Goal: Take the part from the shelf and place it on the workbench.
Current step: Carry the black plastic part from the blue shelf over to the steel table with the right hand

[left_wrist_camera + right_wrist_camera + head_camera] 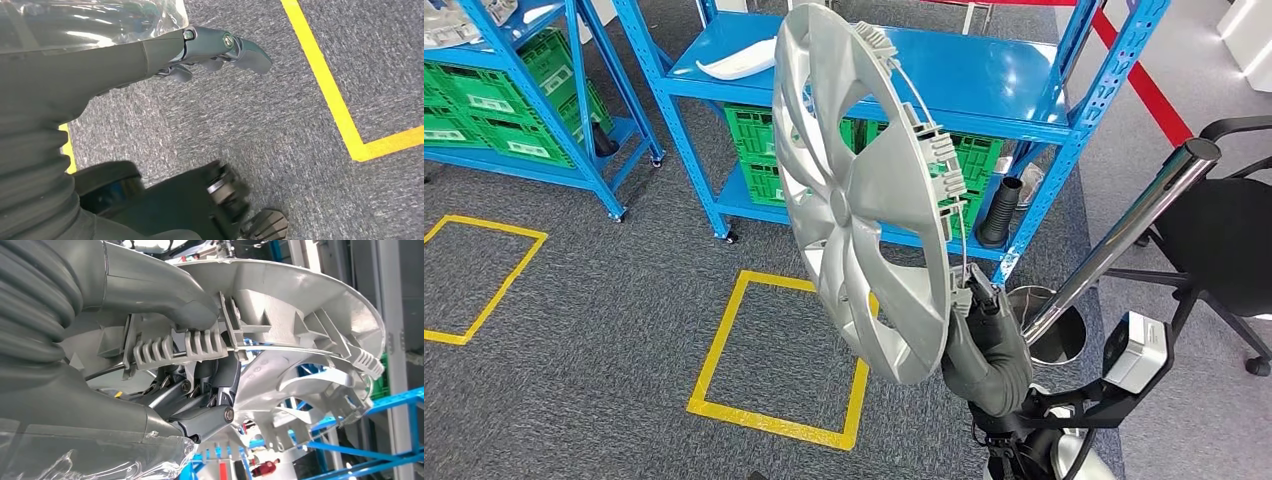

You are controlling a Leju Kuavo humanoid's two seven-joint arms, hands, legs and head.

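Silver and spoked, the wheel cover (854,190) stands nearly on edge in mid-air, closest to the head camera, held up by the right hand (984,330) at its lower rim. From the right wrist, the thick grey thumb (165,287) presses on the ribbed clip ring at the cover's back, while the darker fingers (205,400) curl in from the other side, so the rim sits clamped between them. Behind the cover stands a blue shelf (984,80) with green crates (764,140) on its lower level and a white trim piece (739,62) on top. Yellow tape squares (774,350) mark the grey carpet. Hanging low over that carpet, the left hand (215,47) holds nothing; its fingers look loosely extended, though part is hidden.
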